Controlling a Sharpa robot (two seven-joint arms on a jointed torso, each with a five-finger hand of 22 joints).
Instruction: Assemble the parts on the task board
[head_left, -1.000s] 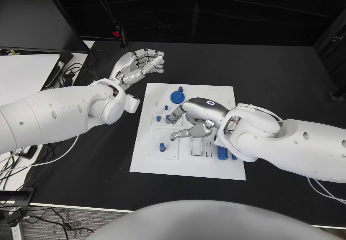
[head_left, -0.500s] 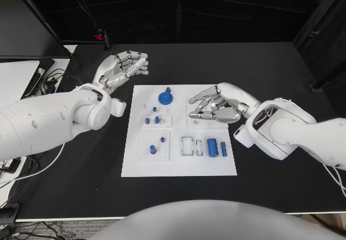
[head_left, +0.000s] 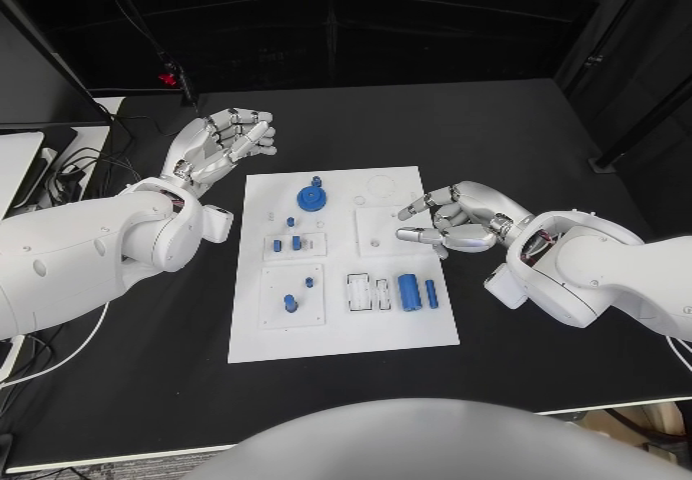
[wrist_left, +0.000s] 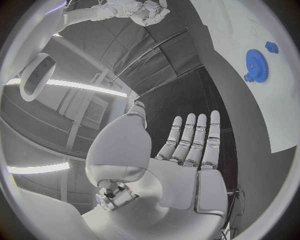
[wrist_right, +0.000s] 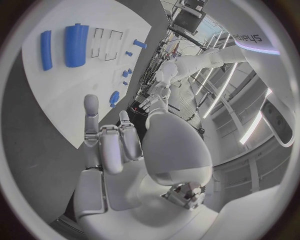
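The white task board (head_left: 343, 330) lies mid-table. On it are a blue gear (head_left: 312, 195), small blue pegs (head_left: 287, 243) on an oblong inset, two more pegs (head_left: 297, 295) on the inset below, and a thick blue cylinder (head_left: 408, 292) beside a thin one (head_left: 430, 293). My right hand (head_left: 454, 215) hovers at the board's right edge with its fingers partly bent and nothing in it. My left hand (head_left: 216, 145) is raised over the black table off the board's far left corner, fingers straight and apart. The right wrist view shows the right hand (wrist_right: 119, 150), empty, and both cylinders (wrist_right: 76, 38).
Two empty white slots (head_left: 371, 292) sit left of the cylinders. Cables and a dark monitor edge (head_left: 58, 150) lie at the table's left side. A black post (head_left: 635, 110) stands at the far right. Bare black table surrounds the board.
My right hand has drawn back from over the middle of the board to its right edge, uncovering the insets and cylinders. The left hand stays raised off the far left corner. The camera has shifted.
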